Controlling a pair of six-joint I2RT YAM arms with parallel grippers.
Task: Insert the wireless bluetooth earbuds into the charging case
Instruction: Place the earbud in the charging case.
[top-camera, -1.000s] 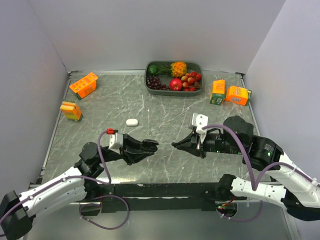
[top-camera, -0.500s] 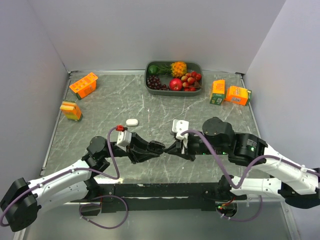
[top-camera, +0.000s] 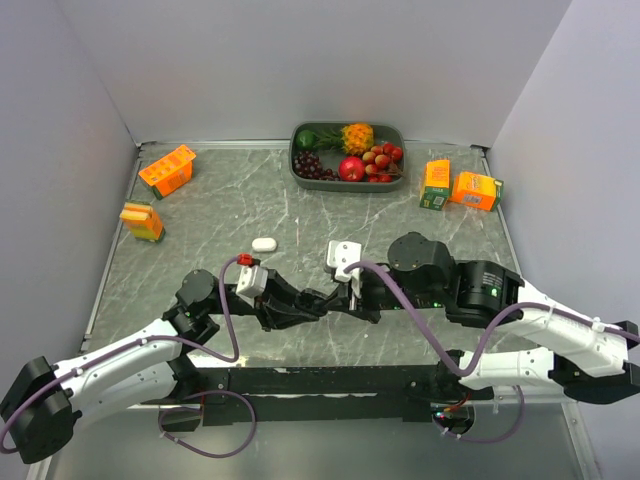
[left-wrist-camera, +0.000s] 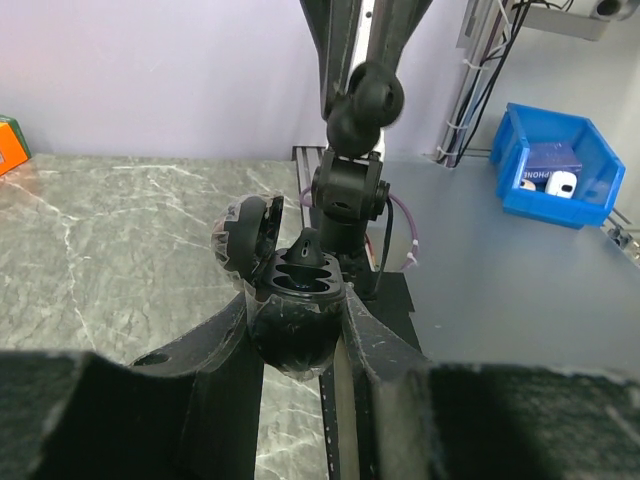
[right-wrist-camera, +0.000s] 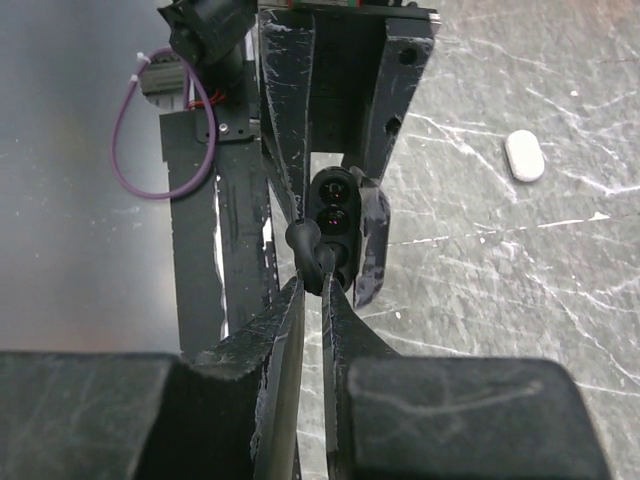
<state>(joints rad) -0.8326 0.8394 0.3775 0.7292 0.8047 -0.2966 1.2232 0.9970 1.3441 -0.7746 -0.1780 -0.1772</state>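
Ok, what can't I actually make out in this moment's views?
1. Right wrist: the fingers of the right hand cover part of the black earbud, so how far it is above the black case is unclear.
2. Top view: the earbud is lost in the small dark spot where the left hand meets the right.
3. Top view: the white case is too small to show its contents.

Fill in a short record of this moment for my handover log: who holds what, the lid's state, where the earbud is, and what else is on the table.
left gripper: shut on the black charging case
lid: open, swung back
right gripper: shut on a black earbud
earbud position: above the case's open mouth, not seated
elsewhere: white case lying on the table, apart from both arms; fruit tray at the far edge
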